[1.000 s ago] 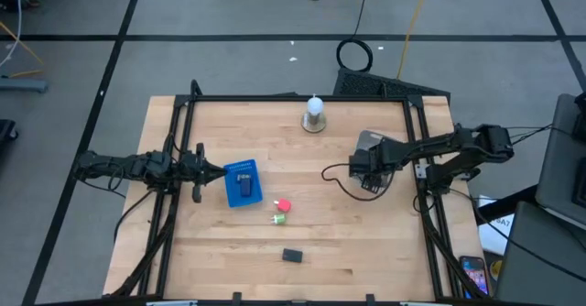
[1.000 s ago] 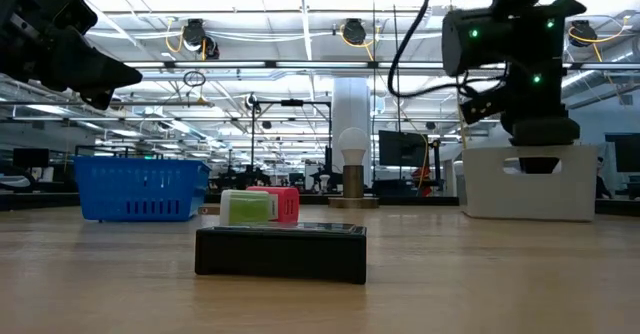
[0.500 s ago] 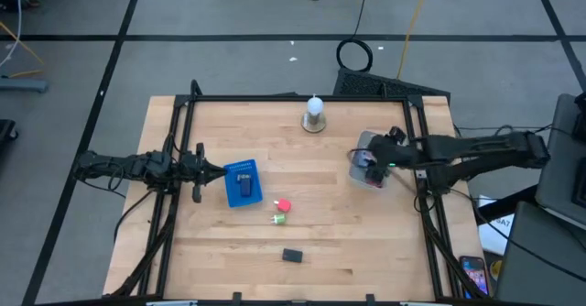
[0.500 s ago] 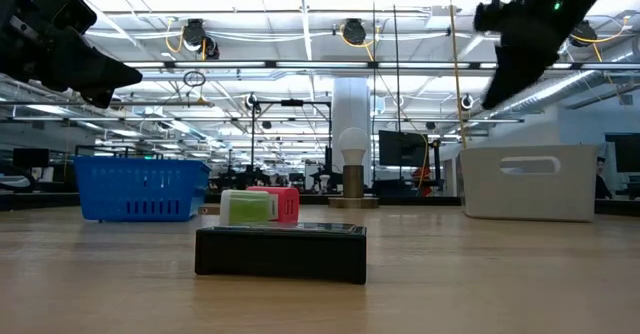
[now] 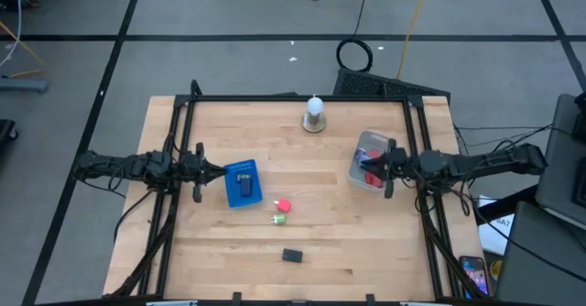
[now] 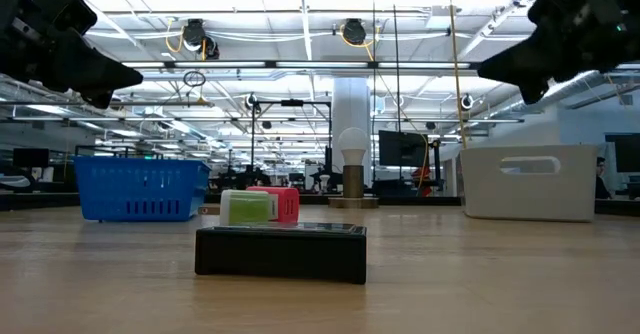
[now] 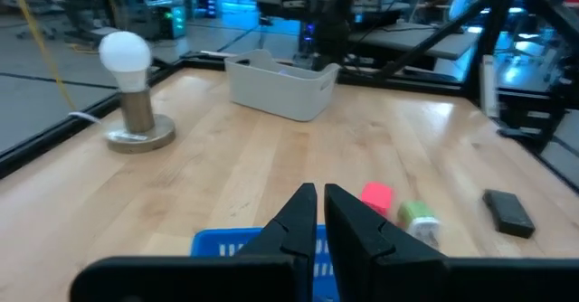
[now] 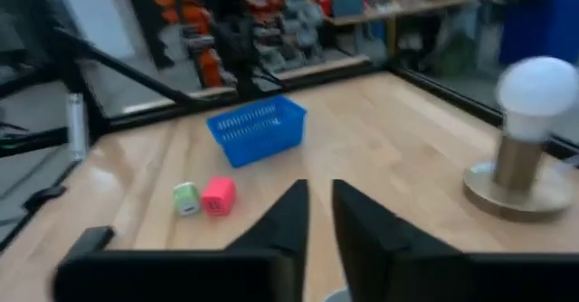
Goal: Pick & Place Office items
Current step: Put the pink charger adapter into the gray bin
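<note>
Looking down on the bench (image 5: pixel 302 233), we see the left gripper (image 5: pixel 199 171) resting at the bench's left edge, just beside the blue tray (image 5: pixel 243 183). Its fingers (image 7: pixel 294 222) are drawn nearly together in the left wrist view, with only a thin slit between them and nothing held. A dark blue item (image 5: pixel 245 186) lies inside the tray.

We find the right gripper (image 5: pixel 387 168) at the right side of the bench, its tip over the inside of the light grey bin (image 5: pixel 363 152). Its fingers (image 8: pixel 288 213) stand close together in the right wrist view, a narrow gap between them, and nothing is pinched there. Inside the bin something red (image 5: pixel 369 166) shows beside the gripper's tip; we cannot tell what piece it is.

On the open bench between the arms we see a pink block (image 5: pixel 284 205) and a green block (image 5: pixel 278 219) close together, nearly touching in the low view. Nearer the front edge lies a black block (image 5: pixel 292 255), flat and alone, well apart from both grippers.

At the far side of the bench stands a white bulb on a round base (image 5: pixel 314 114), upright.
</note>
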